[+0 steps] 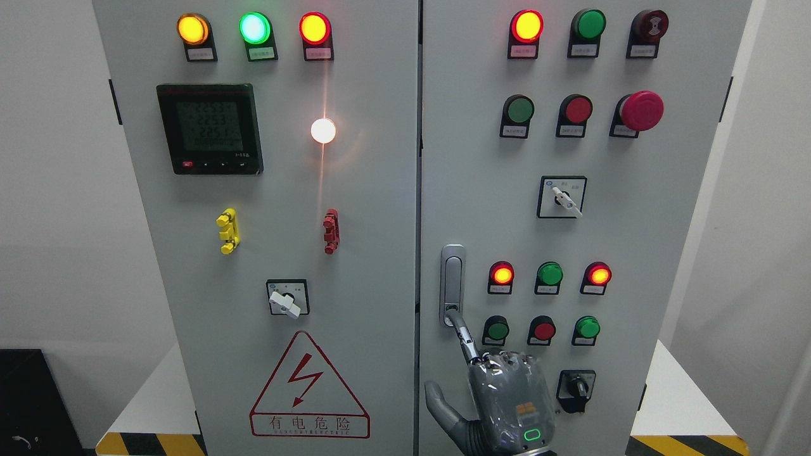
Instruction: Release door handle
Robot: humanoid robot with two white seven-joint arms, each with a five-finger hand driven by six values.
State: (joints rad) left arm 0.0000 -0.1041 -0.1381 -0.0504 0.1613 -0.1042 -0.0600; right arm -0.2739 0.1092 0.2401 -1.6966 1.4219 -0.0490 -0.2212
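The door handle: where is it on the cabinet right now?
In the head view, the door handle is on the right door's left edge, beside the centre seam, left of the lit red lamp. The right hand below touches its lower end with one finger.

The cabinet [355, 253] looks like matt grey painted metal, smooth. The handle [452, 278] is satin silver metal. The hand [507, 405] is glossy grey plastic with a metallic jointed finger [466, 335]. Far right, the red button [641, 110] is shiny plastic.
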